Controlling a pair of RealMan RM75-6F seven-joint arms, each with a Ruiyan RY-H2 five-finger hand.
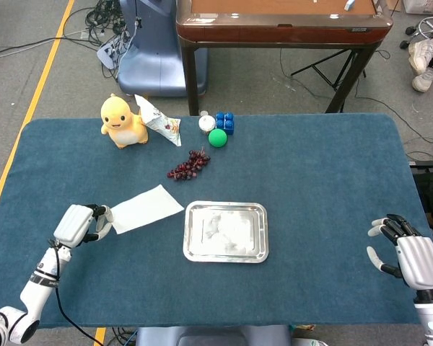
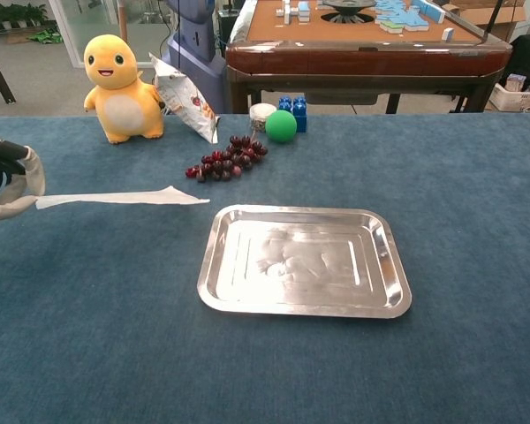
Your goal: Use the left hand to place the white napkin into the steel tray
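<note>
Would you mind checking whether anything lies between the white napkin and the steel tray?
Nothing visible does. The left hand holds the white napkin by its left edge, and only bare blue cloth separates it from the steel tray. The grapes lie farther back.

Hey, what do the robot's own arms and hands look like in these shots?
The left hand has a boxy pale grey back with dark finger parts. Its slim white forearm has grey rings and a thin black cable trailing alongside. The right hand has a ribbed light grey back, white fingers with dark parts and a pale wrist.
</note>
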